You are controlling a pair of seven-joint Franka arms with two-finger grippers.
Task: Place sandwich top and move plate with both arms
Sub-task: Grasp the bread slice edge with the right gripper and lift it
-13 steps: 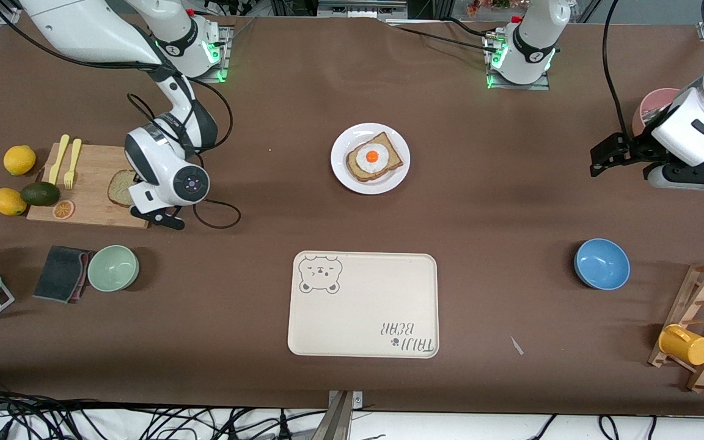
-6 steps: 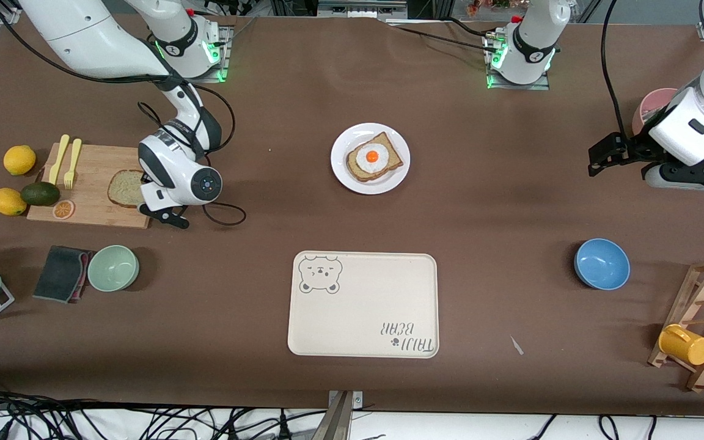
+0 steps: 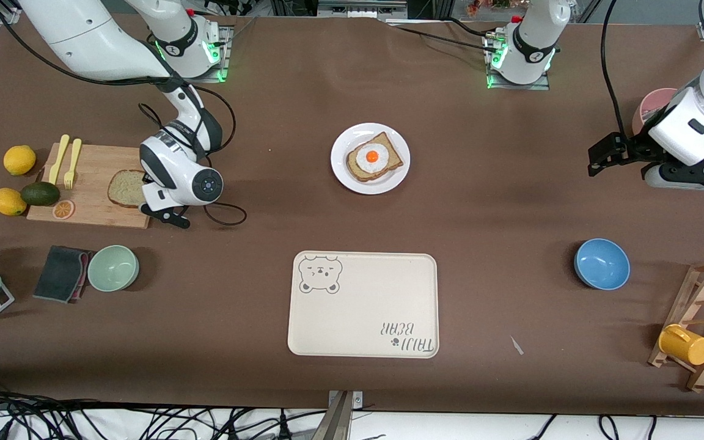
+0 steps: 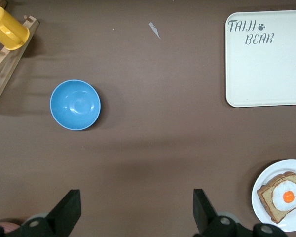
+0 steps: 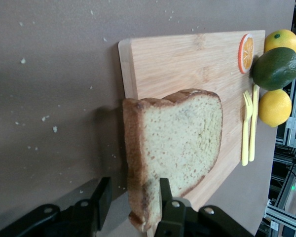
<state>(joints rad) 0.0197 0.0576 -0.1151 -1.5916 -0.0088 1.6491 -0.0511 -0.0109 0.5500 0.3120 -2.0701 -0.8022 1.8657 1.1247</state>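
The sandwich top [image 3: 124,188] is a plain light brown slice on the wooden cutting board [image 3: 92,183] at the right arm's end. It also shows in the right wrist view [image 5: 180,143], its crust edge overhanging the board. My right gripper [image 3: 148,205] [image 5: 133,207] is open, its jaws astride that edge, one finger [image 5: 164,197] by the top face, the other apart from the crust. The white plate [image 3: 343,174] holds a darker slice with a fried egg [image 3: 371,157] at mid-table. My left gripper [image 3: 599,160] [image 4: 136,217] is open and empty, waiting over bare table at the left arm's end.
Two lemons [image 3: 19,160], an avocado [image 3: 40,194], an orange slice and yellow cutlery [image 3: 65,160] lie at the board. A green bowl [image 3: 113,267] and a grey cloth are nearer the camera. The cream bear tray [image 3: 363,304], a blue bowl [image 3: 601,263], a pink cup [image 3: 654,104] and a mug rack [image 3: 700,330] also stand here.
My right gripper has drawn back from over the slice toward the board's edge, uncovering more of the bread. The slice has stayed in place. The left arm has barely moved.
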